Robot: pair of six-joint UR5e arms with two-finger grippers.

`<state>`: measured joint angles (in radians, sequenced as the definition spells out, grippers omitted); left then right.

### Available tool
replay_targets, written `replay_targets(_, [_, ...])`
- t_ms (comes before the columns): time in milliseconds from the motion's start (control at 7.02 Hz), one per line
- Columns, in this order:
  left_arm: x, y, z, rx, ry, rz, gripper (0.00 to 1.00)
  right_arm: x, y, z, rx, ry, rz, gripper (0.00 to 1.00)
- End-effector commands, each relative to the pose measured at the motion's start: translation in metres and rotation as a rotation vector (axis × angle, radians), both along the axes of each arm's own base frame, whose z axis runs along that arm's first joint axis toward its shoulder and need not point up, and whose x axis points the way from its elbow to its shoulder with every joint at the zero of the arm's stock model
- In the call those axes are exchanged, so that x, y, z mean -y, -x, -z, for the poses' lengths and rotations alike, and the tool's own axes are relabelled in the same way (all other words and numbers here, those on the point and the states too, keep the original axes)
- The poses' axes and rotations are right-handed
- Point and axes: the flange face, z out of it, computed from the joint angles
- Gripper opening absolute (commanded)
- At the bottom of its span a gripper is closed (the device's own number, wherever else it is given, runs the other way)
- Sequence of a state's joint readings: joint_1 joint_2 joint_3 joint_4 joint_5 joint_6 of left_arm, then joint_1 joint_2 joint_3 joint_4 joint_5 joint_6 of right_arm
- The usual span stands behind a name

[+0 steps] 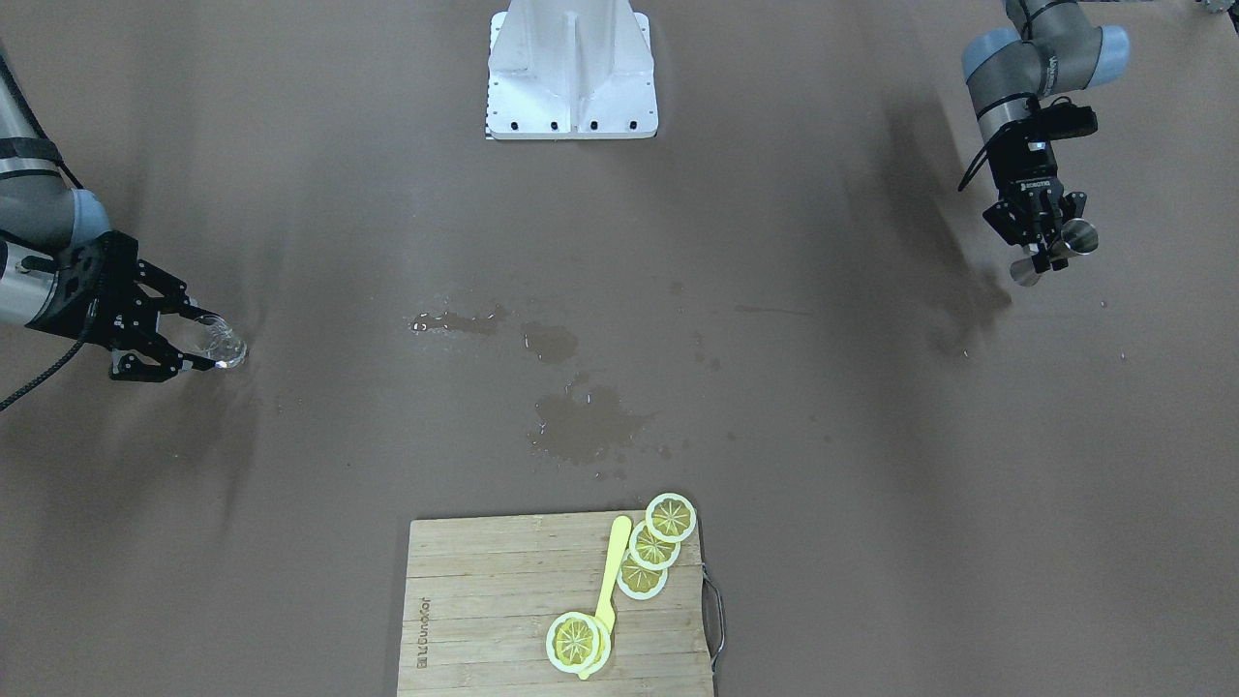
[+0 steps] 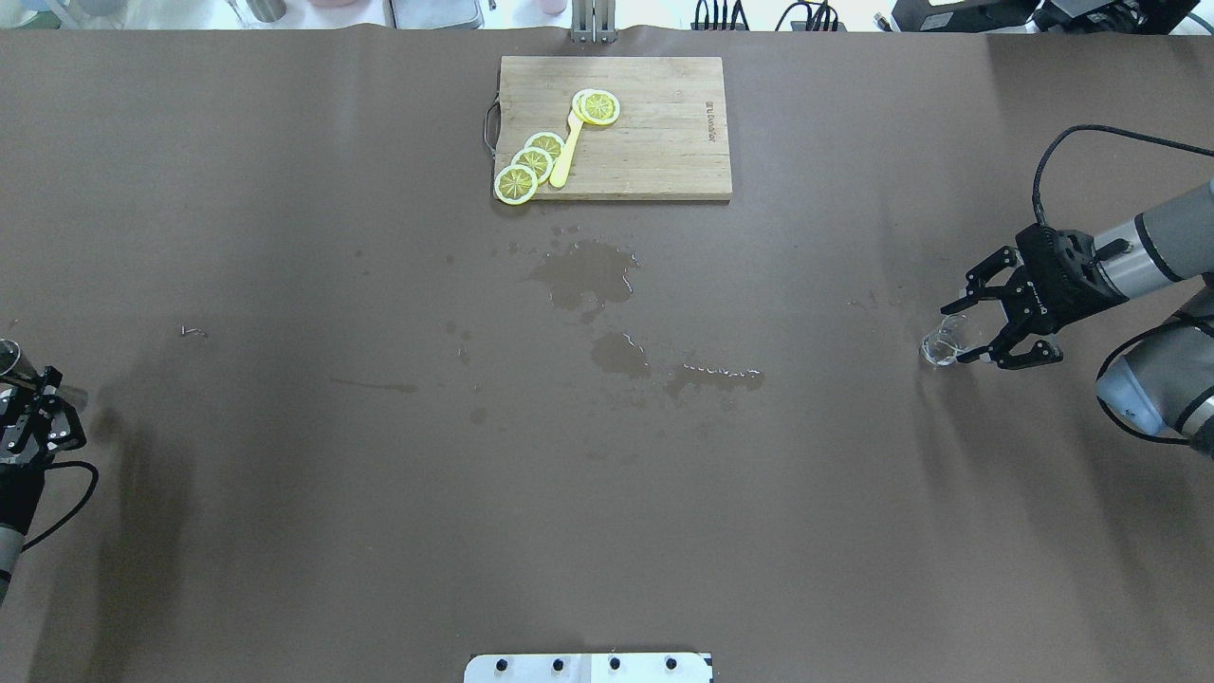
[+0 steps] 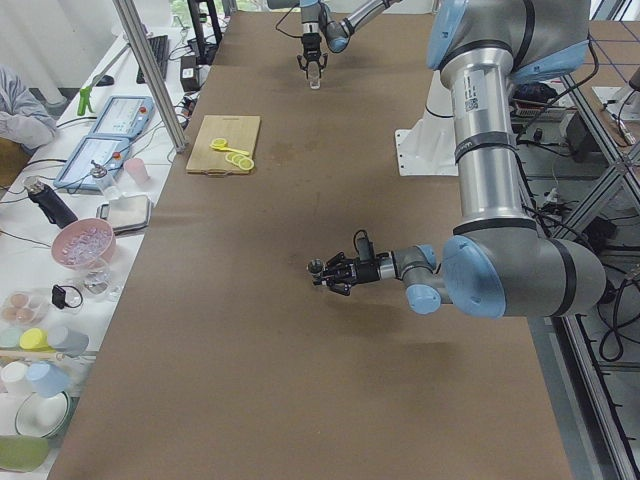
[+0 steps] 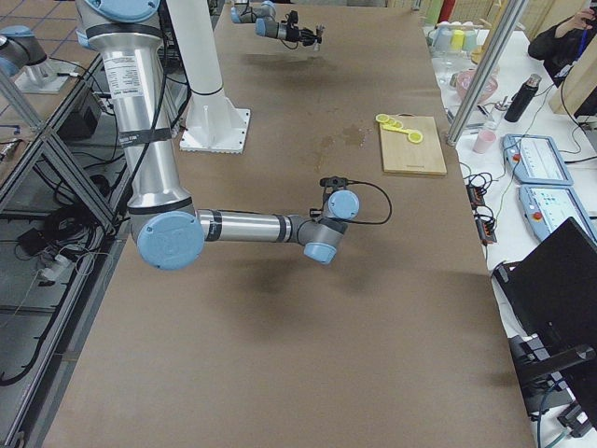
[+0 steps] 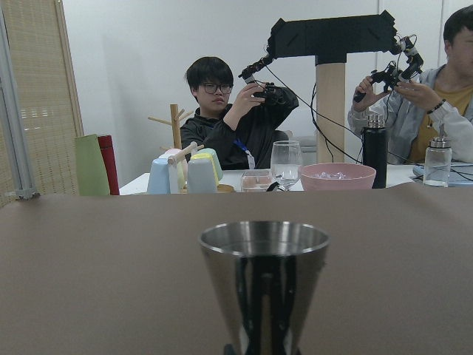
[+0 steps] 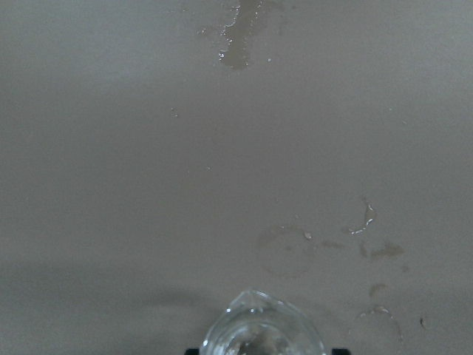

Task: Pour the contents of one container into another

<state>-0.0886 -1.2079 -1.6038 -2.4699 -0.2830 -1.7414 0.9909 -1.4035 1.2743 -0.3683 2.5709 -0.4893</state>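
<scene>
The clear glass cup is low over the brown table at my right side, also seen from above and at the bottom of the right wrist view. My right gripper is opening around it, one finger on each side. Whether the cup rests on the table I cannot tell. The steel jigger is held upright above the table at my far left. My left gripper is shut on its narrow waist. The two arms are far apart.
Wet patches lie across the table's middle. A wooden cutting board with lemon slices and a yellow utensil sits at the far edge. The white robot base is on the near side. People and dishes sit beyond the table.
</scene>
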Motion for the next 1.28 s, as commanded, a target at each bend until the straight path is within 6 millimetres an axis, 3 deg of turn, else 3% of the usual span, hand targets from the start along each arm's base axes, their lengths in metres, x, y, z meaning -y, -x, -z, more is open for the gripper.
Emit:
replay_targets(0, [0.002,-0.023,-0.003,-0.006,0.000,0.000,0.01,-0.001,0.000,0.000,0.004,-0.007,0.000,0.85])
replay_targets(142, [0.002,-0.023,-0.004,-0.004,-0.001,0.001,0.03,0.001,0.001,0.004,0.013,-0.014,0.004,0.99])
replay_targets(285, [0.002,-0.023,-0.004,-0.016,0.000,0.004,0.14,0.002,0.002,0.009,0.022,-0.019,0.013,1.00])
replay_targets(427, [0.002,-0.023,-0.004,-0.038,0.002,0.008,0.52,0.002,0.004,0.018,0.045,-0.045,0.022,1.00])
replay_targets(570, [0.001,-0.023,-0.004,-0.037,0.000,0.007,0.99,0.000,0.003,0.029,0.068,-0.032,0.018,1.00])
replay_targets(854, [0.001,-0.023,-0.003,-0.039,-0.002,0.009,0.99,0.015,-0.001,0.061,0.110,0.097,-0.053,1.00])
replay_targets(1139, [-0.002,-0.018,0.001,-0.027,-0.064,0.035,0.99,0.052,-0.031,0.079,0.116,0.194,-0.258,1.00])
